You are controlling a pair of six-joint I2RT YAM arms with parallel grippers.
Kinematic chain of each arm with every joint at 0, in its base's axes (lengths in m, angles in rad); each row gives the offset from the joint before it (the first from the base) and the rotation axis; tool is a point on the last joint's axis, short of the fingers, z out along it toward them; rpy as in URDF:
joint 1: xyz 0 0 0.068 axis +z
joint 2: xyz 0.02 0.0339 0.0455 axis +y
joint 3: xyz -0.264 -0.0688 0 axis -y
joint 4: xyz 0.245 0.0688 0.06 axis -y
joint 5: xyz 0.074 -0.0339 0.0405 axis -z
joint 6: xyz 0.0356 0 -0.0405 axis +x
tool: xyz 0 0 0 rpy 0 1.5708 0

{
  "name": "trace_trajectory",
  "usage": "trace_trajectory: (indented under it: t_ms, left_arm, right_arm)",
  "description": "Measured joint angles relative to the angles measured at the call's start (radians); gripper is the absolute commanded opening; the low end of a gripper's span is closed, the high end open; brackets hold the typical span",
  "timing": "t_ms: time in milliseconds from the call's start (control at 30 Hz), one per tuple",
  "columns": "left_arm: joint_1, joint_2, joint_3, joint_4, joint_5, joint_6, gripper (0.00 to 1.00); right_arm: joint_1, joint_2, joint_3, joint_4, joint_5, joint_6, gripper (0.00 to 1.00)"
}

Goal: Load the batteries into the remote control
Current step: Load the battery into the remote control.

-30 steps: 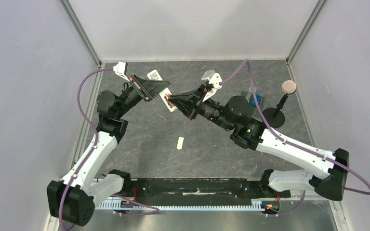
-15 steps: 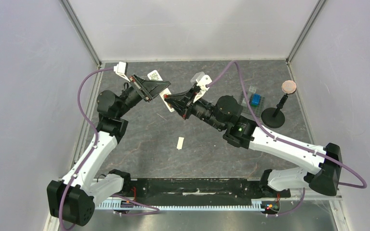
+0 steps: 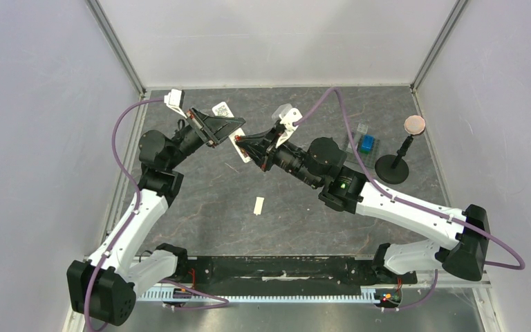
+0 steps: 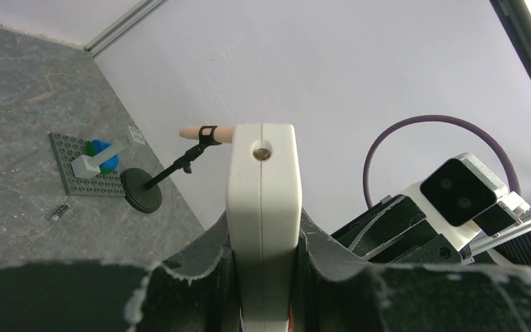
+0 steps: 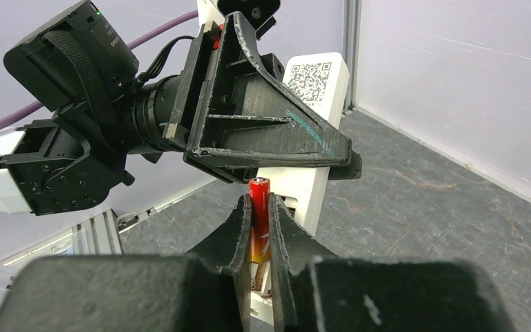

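Left gripper (image 4: 263, 238) clamps the remote (image 4: 261, 180); right gripper (image 5: 260, 221) clamps a red battery (image 5: 259, 194) beside it — square battery to remote before pressing in.

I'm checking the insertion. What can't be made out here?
Battery bay of the remote control: right wrist view, mostly hidden behind the left tool and right tool.
Tiny cylinder by the grey plate, maybe a battery: left wrist view, too small.
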Motion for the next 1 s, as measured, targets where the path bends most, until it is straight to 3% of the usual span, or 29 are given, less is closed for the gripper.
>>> trace_trajectory:
  t_ms: [433,767,1000]
  left_arm:
    - [0.0,-0.009,0.0,-0.003,-0.006,0.0,0.02]
    - [0.0,-0.014,0.0,-0.008,-0.028,0.0,0.02]
    - [0.0,-0.016,0.0,-0.01,-0.053,0.0,0.02]
  right_arm:
    - [0.005,-0.002,0.0,-0.032,0.003,0.004,0.1]
    - [0.005,0.004,0.043,-0.101,0.025,0.034,0.21]
    - [0.005,0.015,0.068,-0.135,0.028,0.039,0.22]
